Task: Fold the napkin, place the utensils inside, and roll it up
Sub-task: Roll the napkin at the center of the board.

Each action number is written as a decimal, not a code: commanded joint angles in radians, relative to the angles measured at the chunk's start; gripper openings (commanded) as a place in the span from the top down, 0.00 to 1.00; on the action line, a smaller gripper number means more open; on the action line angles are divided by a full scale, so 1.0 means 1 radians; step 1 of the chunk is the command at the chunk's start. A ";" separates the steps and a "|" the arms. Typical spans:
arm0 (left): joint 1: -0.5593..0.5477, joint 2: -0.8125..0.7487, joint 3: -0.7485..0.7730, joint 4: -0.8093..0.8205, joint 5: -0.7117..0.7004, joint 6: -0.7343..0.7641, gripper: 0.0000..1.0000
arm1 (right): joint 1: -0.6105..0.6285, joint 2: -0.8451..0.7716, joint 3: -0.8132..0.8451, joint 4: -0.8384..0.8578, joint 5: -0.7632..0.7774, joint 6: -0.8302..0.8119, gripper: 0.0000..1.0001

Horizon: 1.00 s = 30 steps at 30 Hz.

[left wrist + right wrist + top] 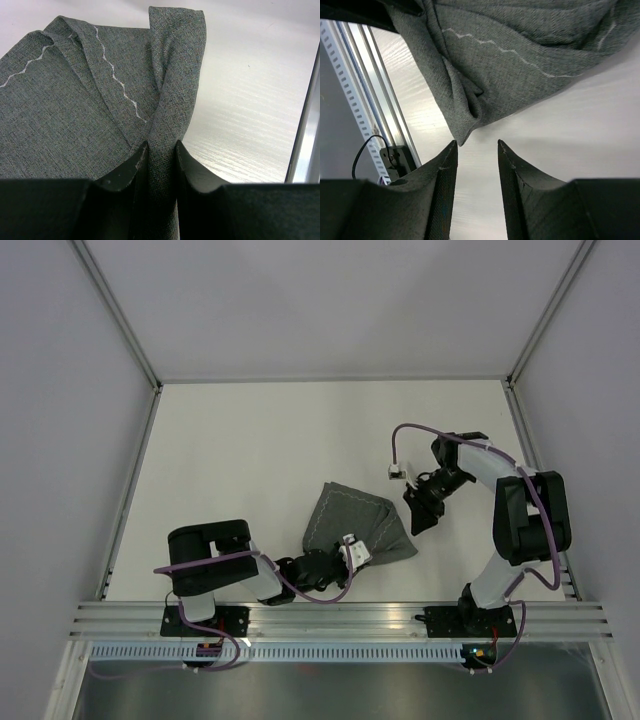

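Note:
The dark grey napkin [355, 522] lies bunched and creased on the white table, with a wavy pale stitch line showing. My left gripper [362, 552] is shut on a fold at its near edge; in the left wrist view the cloth [100, 100] runs up from between the black fingers [125, 175]. My right gripper [418, 510] is open and empty, just right of the napkin. In the right wrist view a pointed corner of the cloth [462, 137] hangs just ahead of the left fingertip [451, 150]. The fork is not in view.
An aluminium rail [340, 618] runs along the table's near edge, close behind the left gripper; it also shows in the right wrist view [375, 100]. Grey enclosure walls stand at left, right and back. Bare white table [300, 440] lies beyond the napkin.

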 commanded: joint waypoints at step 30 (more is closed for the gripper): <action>-0.009 0.063 -0.059 0.066 -0.061 -0.105 0.98 | 0.578 -0.702 -0.627 0.718 0.320 0.013 0.48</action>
